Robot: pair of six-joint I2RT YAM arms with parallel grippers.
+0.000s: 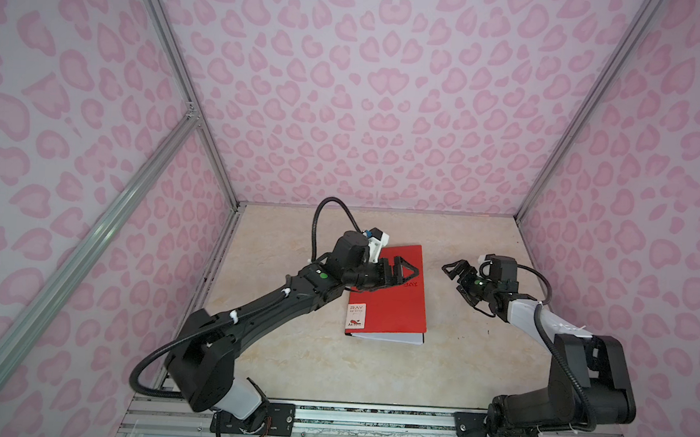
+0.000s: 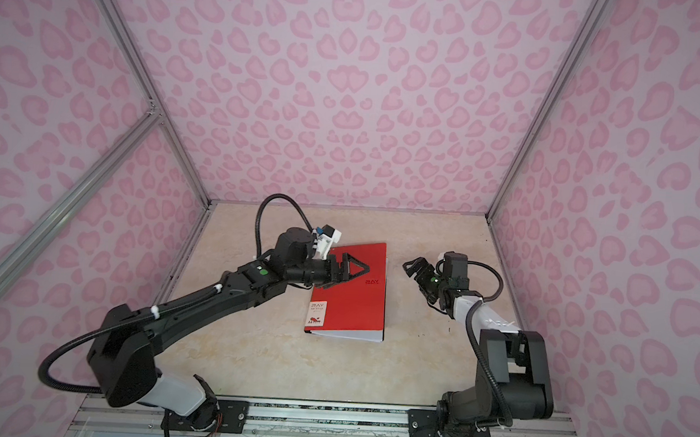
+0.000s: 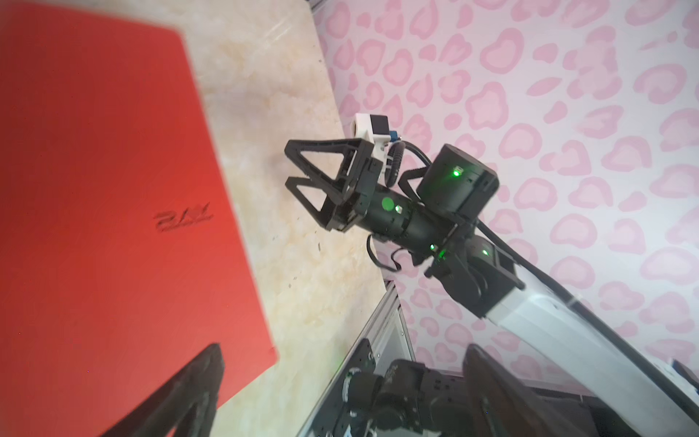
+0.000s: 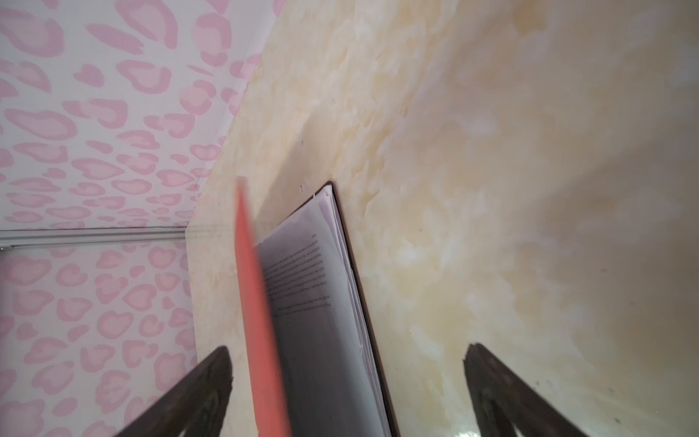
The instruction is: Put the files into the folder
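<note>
Lying in the middle of the marbled beige table [image 1: 290,349], the red folder [image 1: 393,305] looks closed and flat in both top views, with only a thin white strip of the files [image 1: 391,337] showing along its near edge. The right wrist view tells more: the red cover [image 4: 261,321] stands slightly lifted and blurred. Under it lie stacked sheets of paper [image 4: 314,302] with lines of black print, resting on a dark inner panel.

The left gripper [image 1: 409,273] hangs over the far half of the cover with its jaws spread and nothing between them; whether it touches the cover is unclear. The right gripper [image 3: 289,163] sits just off the folder's right edge, apart from it, with its triangular black fingers [image 3: 321,151] parted and empty.

The print is too small and shadowed to read. The logo on the cover [image 3: 183,219] is smeared in the left wrist view. The left arm hides part of the folder's left edge. Pink-patterned walls [image 1: 388,105] surround the table.
</note>
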